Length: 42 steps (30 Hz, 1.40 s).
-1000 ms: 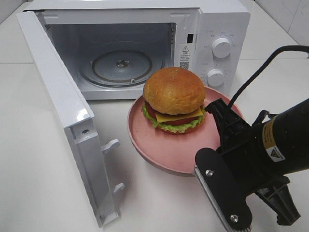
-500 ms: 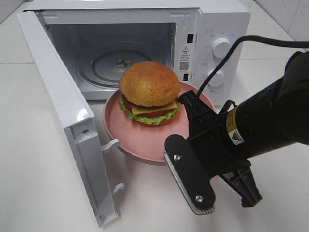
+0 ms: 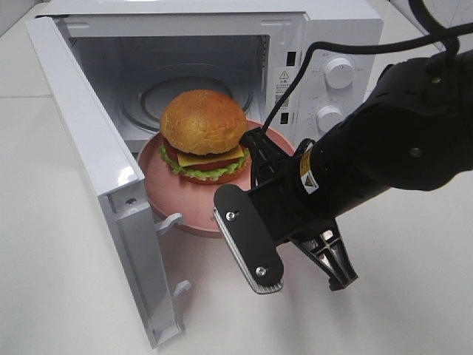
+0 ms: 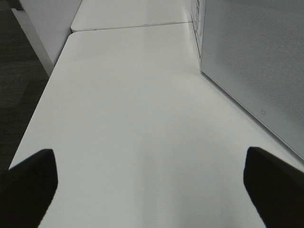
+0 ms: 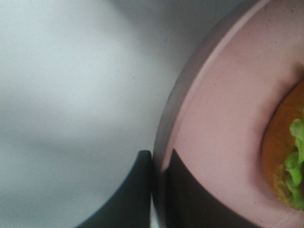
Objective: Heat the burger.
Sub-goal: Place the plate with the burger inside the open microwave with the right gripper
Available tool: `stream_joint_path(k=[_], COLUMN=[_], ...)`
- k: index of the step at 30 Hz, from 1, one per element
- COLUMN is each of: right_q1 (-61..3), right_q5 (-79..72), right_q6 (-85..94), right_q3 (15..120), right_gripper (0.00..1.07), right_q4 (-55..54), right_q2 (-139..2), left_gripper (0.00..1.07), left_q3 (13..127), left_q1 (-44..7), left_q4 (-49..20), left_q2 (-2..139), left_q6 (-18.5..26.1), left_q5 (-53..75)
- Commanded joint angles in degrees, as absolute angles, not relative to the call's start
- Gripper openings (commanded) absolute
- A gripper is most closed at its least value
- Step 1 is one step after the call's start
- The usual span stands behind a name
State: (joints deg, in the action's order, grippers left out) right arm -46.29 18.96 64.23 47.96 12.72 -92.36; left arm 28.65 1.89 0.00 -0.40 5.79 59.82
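Exterior high view: one burger (image 3: 203, 126), one pink plate (image 3: 177, 201), one open microwave (image 3: 332, 37). Right gripper (image 5: 159, 180) pinches the plate's rim near three o'clock; left gripper (image 4: 152, 190) gapes wide, empty.

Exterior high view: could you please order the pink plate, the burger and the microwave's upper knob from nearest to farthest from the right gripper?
1. The pink plate: its near-right rim is pinched in the right gripper.
2. The burger: on the plate, just left of the gripper.
3. The upper knob: on the control panel of the microwave, up and to the right.
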Motion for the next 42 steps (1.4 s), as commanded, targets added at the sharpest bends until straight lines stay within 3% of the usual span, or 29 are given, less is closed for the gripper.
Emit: stream_joint_path(k=[1, 42], right_q1=[-46.01, -43.32], right_q5=[15.47, 17.30], right_q6=[66.06, 71.91], right_q3=[49.79, 61.13], right_gripper=[0.00, 0.00], right_q4=[12.38, 8.31], right_q2=[-92.48, -99.52], left_gripper=[1.01, 1.01], left_q3=[28.53, 28.53], left_q1=[2.12, 2.12], left_q4=[-0.34, -0.34], left_q2=[-1.43, -1.43], left_q6=[5.50, 5.50], left_q5=[59.30, 59.30])
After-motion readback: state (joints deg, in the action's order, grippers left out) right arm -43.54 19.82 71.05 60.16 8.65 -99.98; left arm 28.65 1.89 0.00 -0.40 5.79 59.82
